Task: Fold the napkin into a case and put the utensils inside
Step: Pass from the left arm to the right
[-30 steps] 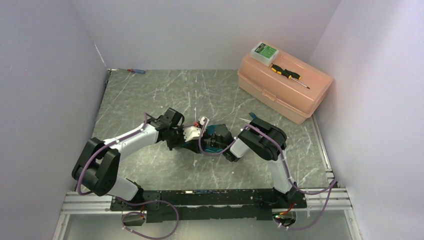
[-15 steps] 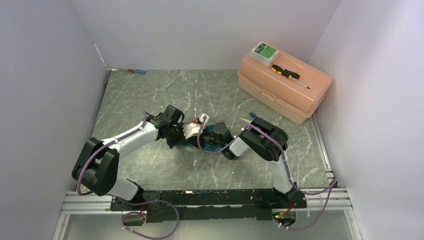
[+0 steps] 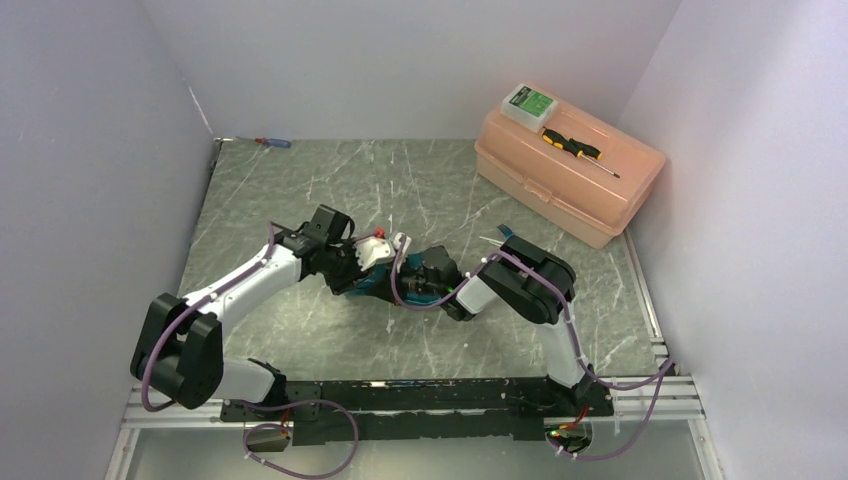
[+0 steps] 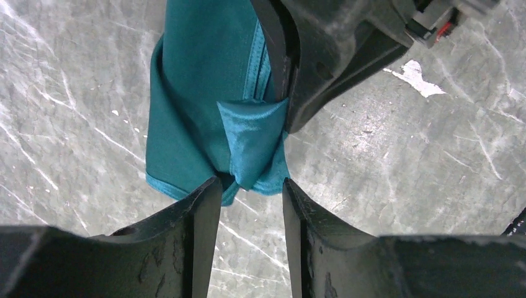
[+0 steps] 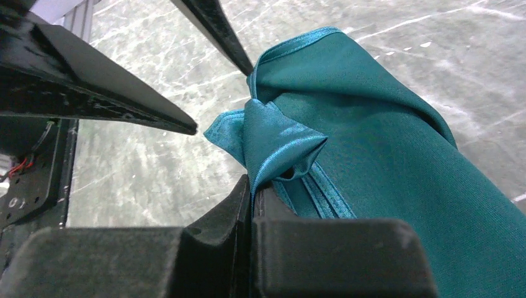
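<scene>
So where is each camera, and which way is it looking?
Top external: high above and behind the robot, looking down at the table; shows the left arm and right arm.
Left wrist: on the left arm's wrist, looking down past the left gripper, jaws apart, at the napkin.
Right wrist: on the right arm's wrist, looking along the right gripper, pinched shut on the napkin.
Shared: both wrist views show the same bunched napkin corner, and each glimpses the other gripper.

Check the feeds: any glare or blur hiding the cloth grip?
Left wrist: shiny teal cloth napkin sharp, sheen on its folded corner. Right wrist: sheen on the pinched fold, right pincer dark, soft. Top external: evenly lit, cloth barely visible.
</scene>
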Tool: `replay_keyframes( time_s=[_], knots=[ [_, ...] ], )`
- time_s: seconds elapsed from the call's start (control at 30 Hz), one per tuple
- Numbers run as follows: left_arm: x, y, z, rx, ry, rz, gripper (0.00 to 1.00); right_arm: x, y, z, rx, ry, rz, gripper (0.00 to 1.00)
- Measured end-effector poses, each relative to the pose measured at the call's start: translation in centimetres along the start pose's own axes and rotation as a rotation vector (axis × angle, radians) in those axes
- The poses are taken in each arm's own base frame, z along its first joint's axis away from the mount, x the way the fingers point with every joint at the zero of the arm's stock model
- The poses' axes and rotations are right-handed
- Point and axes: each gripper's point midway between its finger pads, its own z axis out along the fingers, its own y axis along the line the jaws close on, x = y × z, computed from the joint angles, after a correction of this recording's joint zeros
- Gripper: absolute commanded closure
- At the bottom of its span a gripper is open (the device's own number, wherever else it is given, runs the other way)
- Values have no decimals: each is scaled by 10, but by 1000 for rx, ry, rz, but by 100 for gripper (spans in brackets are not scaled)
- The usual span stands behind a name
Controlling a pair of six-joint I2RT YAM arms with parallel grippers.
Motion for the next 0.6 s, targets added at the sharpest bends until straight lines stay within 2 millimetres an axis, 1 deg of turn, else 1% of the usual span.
replay_keyframes(
  time_s=[0.2,0.33,0.4,0.47,0.53,0.6],
  knots=[
    [3,-1,6,3,-7,33,58,3,6,0,-32,14,9,100],
    [7,-9,11,18,1,73,56,6,5,0,-33,20,25,100],
    [10,-10,12,15,13,67,58,5,4,-1,-30,18,31,100],
    [10,-2,11,-16,9,31,60,4,2,-1,-28,16,35,100],
    [8,15,5,-63,5,-49,60,5,2,-1,-27,17,38,100],
    [2,34,1,-102,-12,-108,60,5,2,-2,-27,19,41,100]
  ],
)
